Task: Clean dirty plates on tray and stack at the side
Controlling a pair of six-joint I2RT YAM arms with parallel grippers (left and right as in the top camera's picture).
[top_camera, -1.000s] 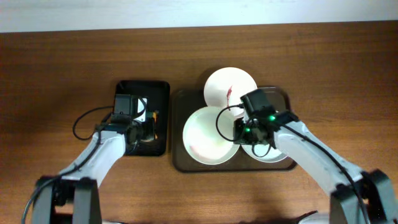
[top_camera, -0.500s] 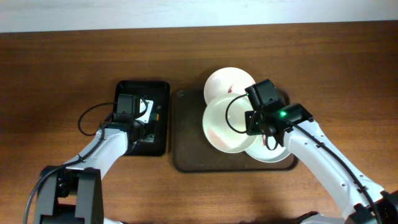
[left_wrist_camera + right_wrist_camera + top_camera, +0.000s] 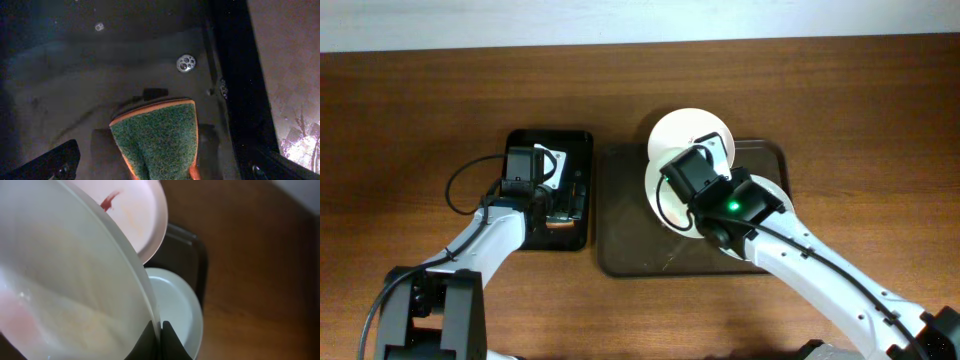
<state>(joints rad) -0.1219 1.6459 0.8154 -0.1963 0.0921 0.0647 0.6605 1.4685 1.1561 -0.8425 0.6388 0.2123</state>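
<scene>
on the brown wood desk [image 3: 420, 100], a white strip [image 3: 620, 20] beyond its far edge, the right gripper [image 3: 159, 340] pinches the rim of a tilted plate [image 3: 65, 280] over the brown tray [image 3: 620, 240], and the left gripper [image 3: 155, 165] is spread above the sponge [image 3: 155, 130] in the black tray [image 3: 575, 140].

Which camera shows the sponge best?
Left wrist: the green sponge sits lower centre, scrubby face clear. Overhead mostly hides it under the left arm; right wrist shows plates, no sponge.

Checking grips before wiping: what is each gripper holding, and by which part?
The right gripper pinches a tilted plate by its rim. The left gripper holds nothing; its jaws stand open over the green sponge in the black tray.
</scene>
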